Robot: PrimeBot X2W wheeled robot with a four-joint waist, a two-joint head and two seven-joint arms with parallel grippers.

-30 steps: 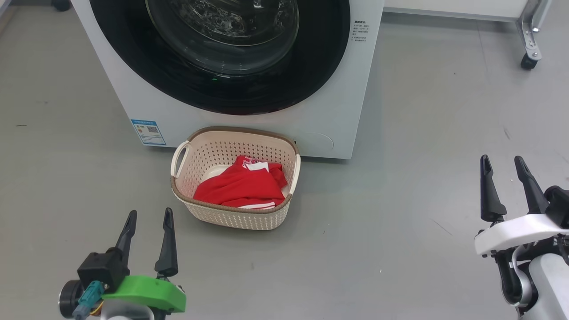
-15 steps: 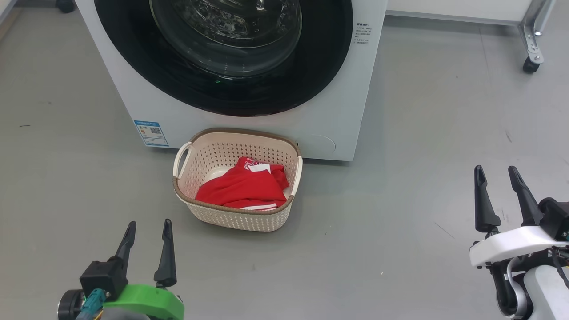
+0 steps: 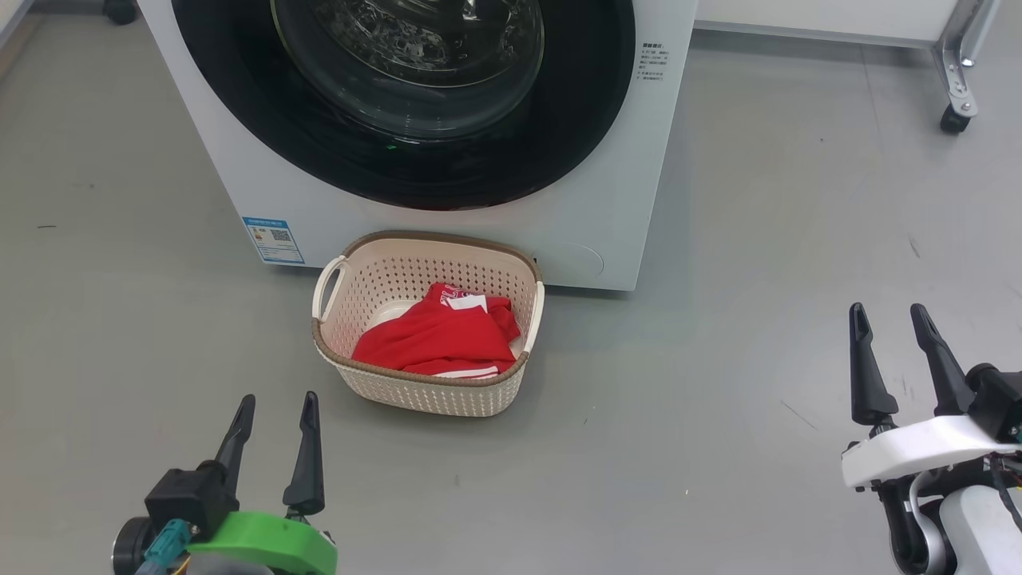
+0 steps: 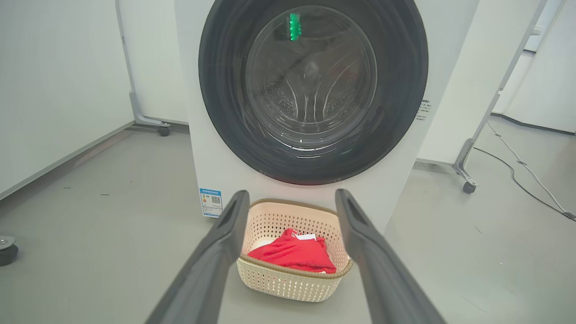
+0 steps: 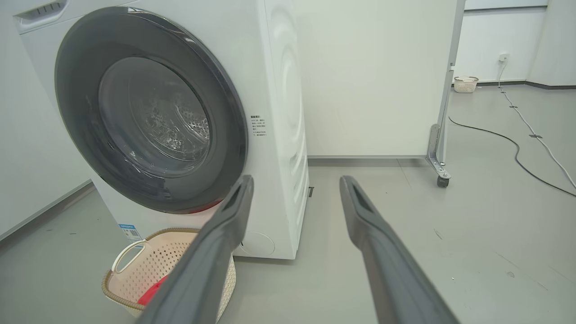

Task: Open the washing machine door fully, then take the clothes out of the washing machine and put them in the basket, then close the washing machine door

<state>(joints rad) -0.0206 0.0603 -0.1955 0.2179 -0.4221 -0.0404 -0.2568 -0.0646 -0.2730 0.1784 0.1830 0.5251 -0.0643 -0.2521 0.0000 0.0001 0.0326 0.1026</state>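
Up ahead, clothes (image 3: 435, 339) in basket (image 3: 423, 397), clear of left gripper (image 3: 279, 397).

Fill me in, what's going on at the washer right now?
Nothing is being handled. The big white front-loading washing machine has its large round glossy black door shut. The bright red clothes lie in the small cream perforated plastic basket on the grey floor in front of it. The left gripper and right gripper are both open and empty, clear of the basket.
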